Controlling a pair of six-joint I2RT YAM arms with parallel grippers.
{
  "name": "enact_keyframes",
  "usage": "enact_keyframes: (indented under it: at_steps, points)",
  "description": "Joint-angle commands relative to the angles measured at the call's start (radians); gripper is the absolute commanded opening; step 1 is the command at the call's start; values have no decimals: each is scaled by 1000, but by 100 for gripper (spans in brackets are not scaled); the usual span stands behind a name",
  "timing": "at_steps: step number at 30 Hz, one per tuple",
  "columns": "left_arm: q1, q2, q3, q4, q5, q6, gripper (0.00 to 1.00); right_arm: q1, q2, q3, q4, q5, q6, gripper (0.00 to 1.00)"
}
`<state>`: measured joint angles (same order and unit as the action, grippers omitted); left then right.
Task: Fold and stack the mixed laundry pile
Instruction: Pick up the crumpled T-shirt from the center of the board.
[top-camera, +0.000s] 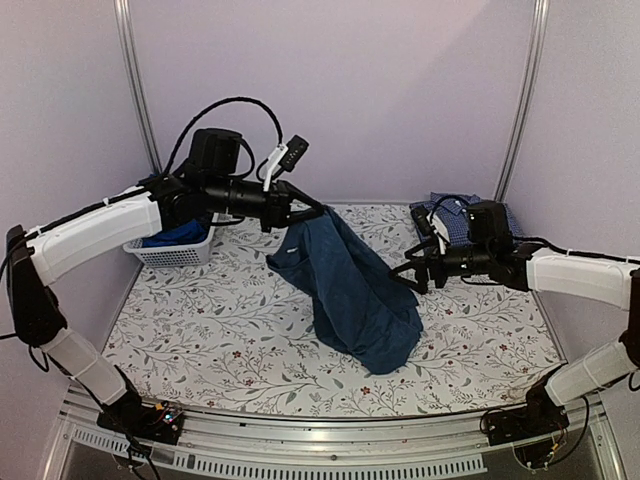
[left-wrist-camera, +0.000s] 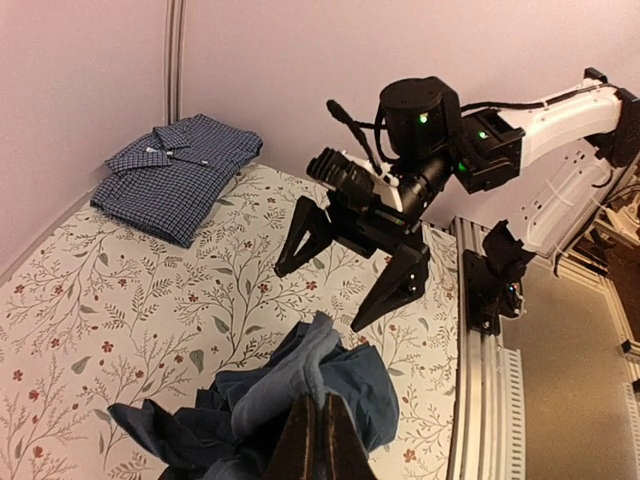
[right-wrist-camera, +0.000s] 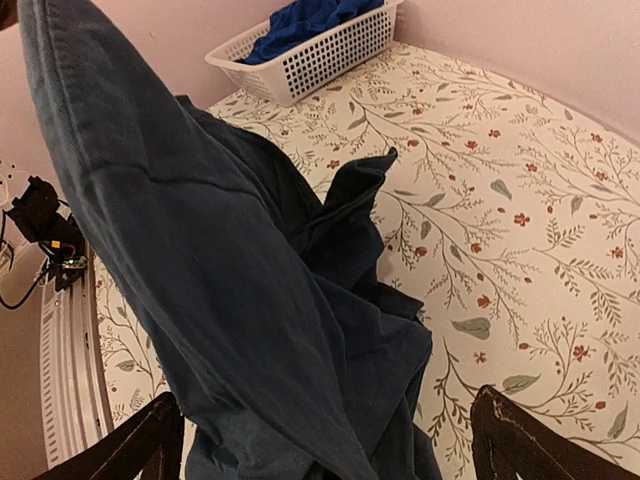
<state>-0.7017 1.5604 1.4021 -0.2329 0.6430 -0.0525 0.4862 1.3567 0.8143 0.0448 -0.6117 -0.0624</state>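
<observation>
My left gripper (top-camera: 316, 210) is shut on the top edge of the dark navy T-shirt (top-camera: 355, 290) and holds it up; the shirt hangs down and its lower part lies bunched on the table. In the left wrist view the fingers (left-wrist-camera: 322, 440) pinch a fold of the shirt (left-wrist-camera: 300, 390). My right gripper (top-camera: 408, 272) is wide open at the shirt's right edge, also seen from the left wrist (left-wrist-camera: 320, 298). In the right wrist view the shirt (right-wrist-camera: 250, 280) hangs between my open right gripper's (right-wrist-camera: 328, 405) spread jaws. The checked shirt (top-camera: 452, 215) lies folded at the back right.
A white mesh basket (top-camera: 178, 252) stands at the back left with the royal-blue garment (top-camera: 180, 235) in it; it shows in the right wrist view too (right-wrist-camera: 330, 50). The folded checked shirt (left-wrist-camera: 180, 170) lies near the back wall. The table's metal rail (top-camera: 330, 440) runs along the front.
</observation>
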Motion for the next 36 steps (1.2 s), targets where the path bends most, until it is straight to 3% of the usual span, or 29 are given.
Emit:
enact_keyframes:
  at_steps: [1,4,8,13,15,18,22,26,30,33,36]
  points:
    - [39,-85,-56,-17,-20,49,0,5,32,-62,31,54,40,99]
    - [62,-119,-106,11,-27,35,0,6,87,-75,80,38,57,96]
    - [84,-140,-146,32,-30,16,0,6,187,-52,108,6,58,80]
    - [105,-156,-173,56,-64,-17,0,49,257,-1,104,-32,87,76]
    - [112,-160,-179,65,-91,-29,0,68,269,29,82,-12,81,54]
    - [135,-172,-188,82,-175,-63,0,69,305,120,7,27,83,2]
    - [211,-161,-123,81,-322,-130,0,66,310,309,-105,213,89,0]
    - [347,-78,64,39,-418,-231,0,6,337,606,-204,299,81,0]
    - [479,16,306,15,-352,-287,0,-32,437,984,-310,311,92,0]
    - [500,47,496,-19,-265,-256,0,-32,529,1263,-392,257,89,0]
    - [479,14,582,-45,-165,-200,0,-32,542,1309,-374,231,101,0]
